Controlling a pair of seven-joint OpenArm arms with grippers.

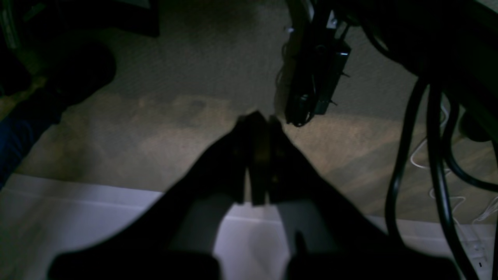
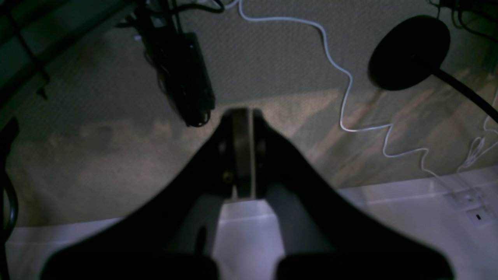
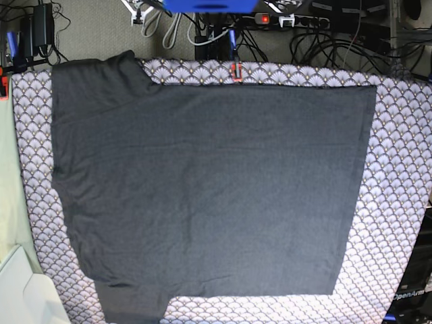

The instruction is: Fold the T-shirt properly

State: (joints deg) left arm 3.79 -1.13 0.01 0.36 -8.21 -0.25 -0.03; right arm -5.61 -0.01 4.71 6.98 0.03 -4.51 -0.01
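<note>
Closed black left gripper (image 1: 258, 155) and right gripper (image 2: 243, 151) hang empty over carpet; dark charcoal-grey cotton T-shirt (image 3: 209, 196) lies flat, so pinching risks bunching.

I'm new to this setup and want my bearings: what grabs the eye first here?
The dark grey T-shirt spread flat, plain side up, covers most of the scallop-patterned cloth, with its sleeves at the base view's left. Both wrist views show carpet and cables, with the left claw and right claw shut on nothing.

"OpenArm" on dark base part (image 3: 410, 295), bottom-right corner
</note>
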